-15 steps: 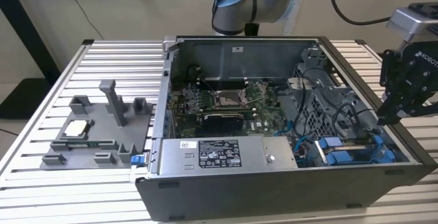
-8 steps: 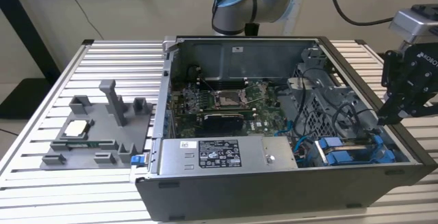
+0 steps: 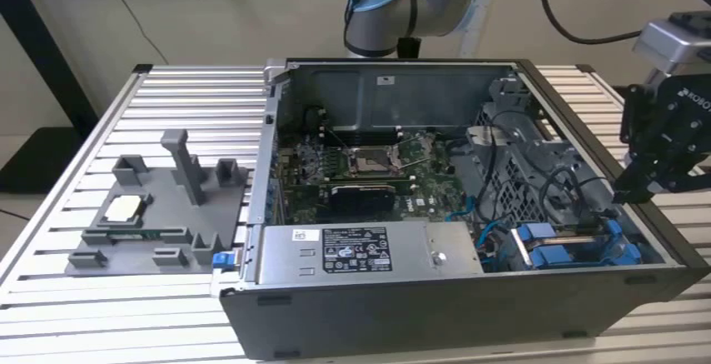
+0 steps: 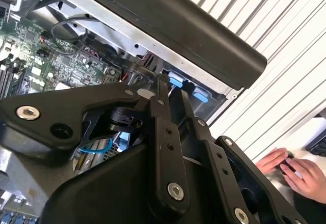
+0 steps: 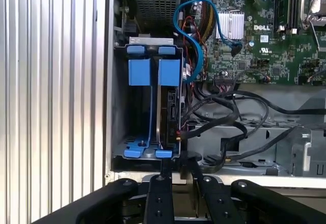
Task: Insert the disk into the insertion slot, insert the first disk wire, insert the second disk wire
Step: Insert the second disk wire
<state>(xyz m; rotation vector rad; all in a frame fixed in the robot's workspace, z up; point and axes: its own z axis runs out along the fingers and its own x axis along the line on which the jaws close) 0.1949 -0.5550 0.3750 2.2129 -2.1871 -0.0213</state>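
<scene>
The disk (image 5: 169,107) stands edge-on in its blue carrier (image 5: 168,72) inside the insertion slot (image 5: 119,107), a dark grey bay at the case's corner. An empty blue carrier (image 5: 139,71) sits beside it. In the exterior view the blue carriers (image 3: 555,254) show at the case's near right corner. A black wire bundle with a plug (image 5: 179,132) lies against the disk's side. A blue cable (image 5: 196,46) curves over the bay toward the motherboard. My gripper (image 5: 177,165) (image 4: 174,89) (image 3: 625,193) hovers just outside the bay's end, open by a narrow gap with nothing in it.
The open case (image 3: 444,306) lies on a slatted aluminium table (image 3: 200,114). Inside are the green motherboard (image 3: 367,168) and a labelled power supply (image 3: 355,251). A grey fixture block (image 3: 156,206) sits on the exterior view's left. A person's hand (image 4: 295,170) rests beyond the table edge.
</scene>
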